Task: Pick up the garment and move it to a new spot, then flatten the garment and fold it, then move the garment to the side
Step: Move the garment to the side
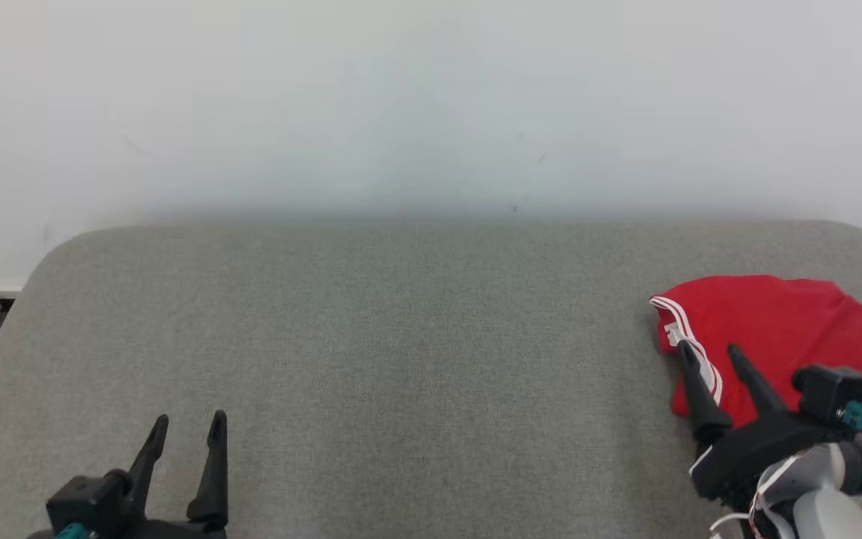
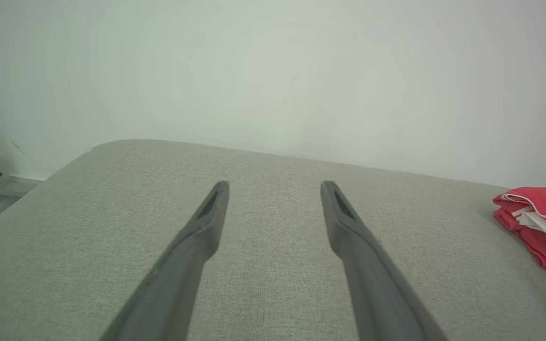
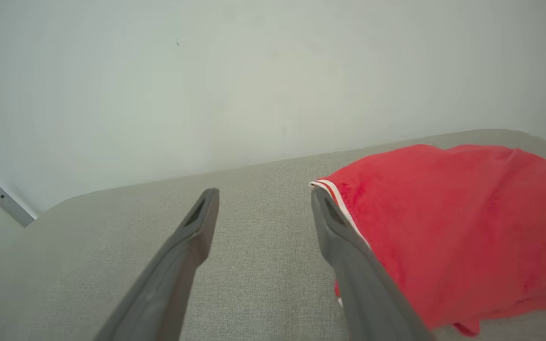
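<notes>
**HAZARDS: FOLDED GARMENT AT THE RIGHT SIDE OF THE DESK**

**Position.** The red garment (image 1: pixel 783 322) lies as a compact, layered bundle on the grey desk (image 1: pixel 401 337), at its right side near the rounded far corner. Its white-striped edge (image 1: pixel 669 308) faces the middle of the desk. Judged from this lie, folding appears done and the bundle is set aside.

**Hands.** The right hand (image 1: pixel 708 348) is at the striped edge, jaws spread wide, with nothing between them. In the right wrist view one finger shows against bare desk. The other finger (image 3: pixel 344 237) shows against the rim of the cloth. Whether that finger touches the cloth cannot be told, because the view looks along it and hides any gap beneath. The left hand (image 1: pixel 190 417) is at the near left of the desk, well apart from the garment, jaws equally wide, holding nothing.

**Risk 1, snagging.** If the finger at the cloth is in contact, or dips during a retreat, it can catch the striped hem and drag the top layer open. Cause: thin, loose fabric with a free edge just beside the fingertip.

**Risk 2, sliding.** A push to the right can shift the whole bundle toward the border of the desk. In the head view little margin seems left on that side.

**Risk 3, unfolding.** The layers seen from the left wrist view are loosely stacked, so any brush may spread them.
</notes>
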Robot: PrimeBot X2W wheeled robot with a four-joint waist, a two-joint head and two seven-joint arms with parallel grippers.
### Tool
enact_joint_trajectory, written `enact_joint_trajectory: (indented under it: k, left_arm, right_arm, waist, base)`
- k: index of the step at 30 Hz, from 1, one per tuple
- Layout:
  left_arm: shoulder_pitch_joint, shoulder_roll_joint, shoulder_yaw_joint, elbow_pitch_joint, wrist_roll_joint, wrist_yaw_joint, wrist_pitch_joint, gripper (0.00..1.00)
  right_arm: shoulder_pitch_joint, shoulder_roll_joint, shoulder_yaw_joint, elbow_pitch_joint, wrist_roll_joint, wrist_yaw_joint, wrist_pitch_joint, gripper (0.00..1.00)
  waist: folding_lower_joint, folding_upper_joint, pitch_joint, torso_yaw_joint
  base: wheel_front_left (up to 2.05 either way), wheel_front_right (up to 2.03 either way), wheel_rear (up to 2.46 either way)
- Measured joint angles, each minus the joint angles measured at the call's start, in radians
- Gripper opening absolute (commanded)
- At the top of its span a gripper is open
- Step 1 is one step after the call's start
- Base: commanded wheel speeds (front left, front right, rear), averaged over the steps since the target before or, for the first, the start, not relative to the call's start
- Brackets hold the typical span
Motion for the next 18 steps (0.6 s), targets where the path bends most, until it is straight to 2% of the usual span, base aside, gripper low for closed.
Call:
enact_joint_trajectory:
  k: [8, 18]
  left_arm:
    - [0.023, 0.001, 0.019, 0.001, -0.006, 0.008, -0.006, 1.0]
    - [0.053, 0.004, 0.027, 0.001, -0.01, 0.012, 0.006, 1.0]
  right_arm:
    - [0.085, 0.0, 0.1, -0.065, 0.1, -0.001, -0.049, 1.0]
    - [0.131, 0.0, 0.128, -0.095, 0.137, -0.062, -0.073, 1.0]
  waist:
    - [0.0, 0.0, -0.034, -0.006]
    - [0.0002, 0.0, -0.039, -0.022]
  base:
    - [0.0, 0.0, 0.0]
    - [0.0, 0.0, 0.0]
